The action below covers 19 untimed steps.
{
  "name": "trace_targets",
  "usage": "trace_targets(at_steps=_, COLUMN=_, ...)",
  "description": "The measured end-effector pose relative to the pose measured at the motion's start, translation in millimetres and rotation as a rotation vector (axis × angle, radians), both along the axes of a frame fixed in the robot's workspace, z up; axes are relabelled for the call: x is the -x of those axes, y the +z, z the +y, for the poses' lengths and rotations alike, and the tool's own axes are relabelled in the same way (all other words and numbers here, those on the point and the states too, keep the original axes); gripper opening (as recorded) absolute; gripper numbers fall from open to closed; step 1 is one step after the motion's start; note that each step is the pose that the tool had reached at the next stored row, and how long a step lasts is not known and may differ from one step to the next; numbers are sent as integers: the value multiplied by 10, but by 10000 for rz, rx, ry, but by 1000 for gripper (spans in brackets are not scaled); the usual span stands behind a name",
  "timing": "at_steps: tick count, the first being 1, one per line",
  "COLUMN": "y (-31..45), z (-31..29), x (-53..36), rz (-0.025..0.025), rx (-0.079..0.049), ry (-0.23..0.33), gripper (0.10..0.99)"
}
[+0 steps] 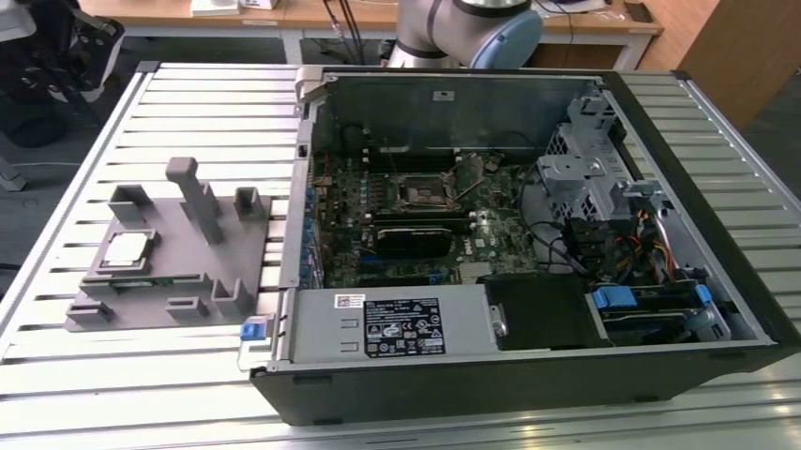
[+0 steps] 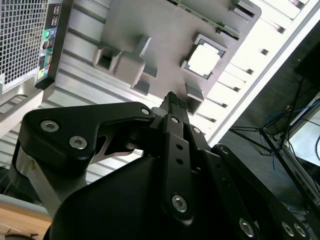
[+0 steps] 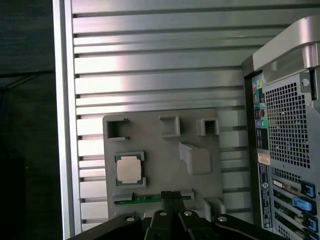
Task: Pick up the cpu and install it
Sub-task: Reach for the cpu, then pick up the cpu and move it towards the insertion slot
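Note:
The cpu (image 1: 127,248) is a small pale silver square lying flat in a recess of the grey plastic fixture (image 1: 201,267), at the exterior view's left on the slatted table. Both wrist views show the cpu (image 2: 204,61) (image 3: 128,170) from high above the fixture (image 2: 150,30) (image 3: 165,145). My gripper (image 3: 172,195) (image 2: 171,96) hangs well above the fixture, its black fingers pressed together with nothing between them, off to one side of the cpu. The black square socket (image 1: 423,192) sits on the motherboard inside the open computer case (image 1: 526,394).
The case's rear panel (image 3: 290,150) stands beside the fixture. A green strip (image 3: 145,199) lies in a fixture slot. Tall grey posts (image 1: 188,192) rise from the fixture. The arm's base (image 1: 476,28) is behind the case. The table edge (image 3: 62,125) drops to dark floor.

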State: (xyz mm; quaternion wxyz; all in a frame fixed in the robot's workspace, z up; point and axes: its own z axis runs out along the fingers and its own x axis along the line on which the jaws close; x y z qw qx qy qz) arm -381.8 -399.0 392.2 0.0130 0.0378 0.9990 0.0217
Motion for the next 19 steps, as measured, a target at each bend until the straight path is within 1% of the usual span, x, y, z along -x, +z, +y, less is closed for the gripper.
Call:
trace_targets(at_steps=6, y=-3, z=1, x=197, rz=0, rx=0, ry=-1, gripper=106)
trace_targets(at_steps=9, y=-6, z=0, x=261, rz=0, rx=0, ry=-1, gripper=106)
trace_targets(at_steps=11, y=-6, z=0, x=275, rz=0, rx=-1, ry=0, gripper=106)
trace_targets(at_steps=19, y=-15, z=0, x=276, rz=2, rx=12, ry=0, gripper=106)
